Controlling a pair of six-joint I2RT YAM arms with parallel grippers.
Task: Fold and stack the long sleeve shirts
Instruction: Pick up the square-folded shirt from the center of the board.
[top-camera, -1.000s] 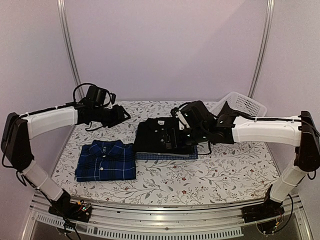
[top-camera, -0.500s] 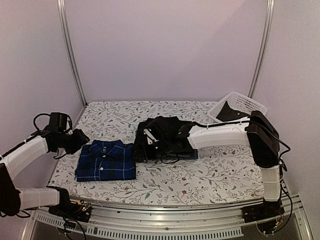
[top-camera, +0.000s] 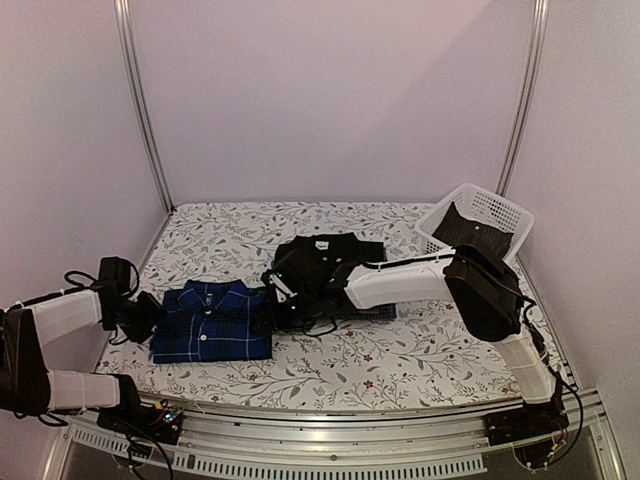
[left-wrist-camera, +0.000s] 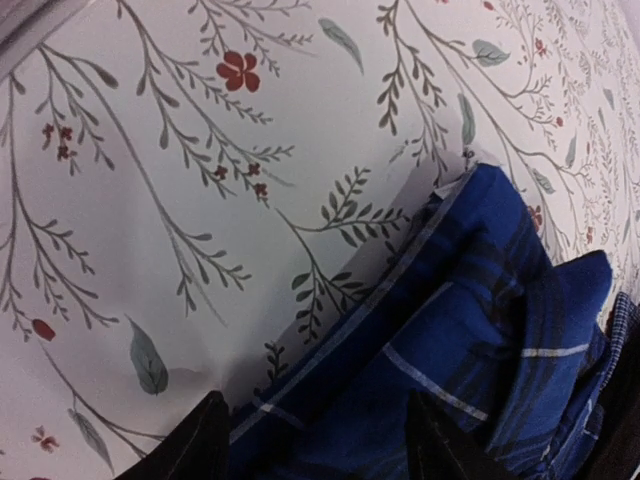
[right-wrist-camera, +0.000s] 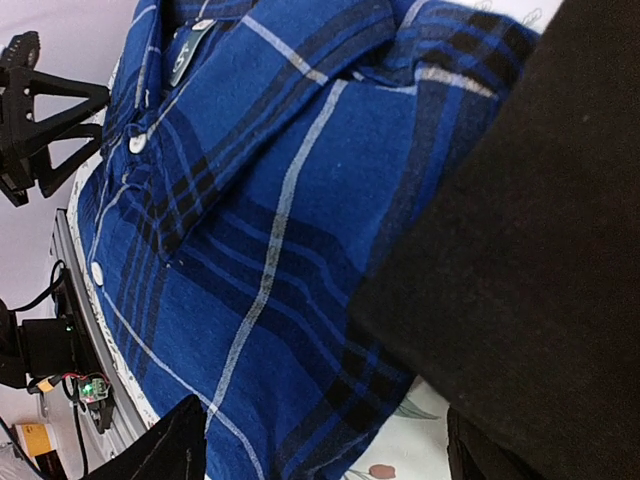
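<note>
The folded dark blue plaid shirt (top-camera: 212, 322) was pictured front left on the table (top-camera: 420, 365), flanked by the left gripper (top-camera: 148, 314) and right gripper (top-camera: 268, 306), both jaws spread apart; the black shirt (top-camera: 325, 262) was laid atop the blue check shirt (top-camera: 375, 312) alongside.

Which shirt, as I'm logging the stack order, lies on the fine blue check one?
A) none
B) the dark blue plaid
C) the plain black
C: the black shirt lies folded on the blue check shirt, whose edge shows beneath it; the plaid shirt lies beside them on the table.
</note>
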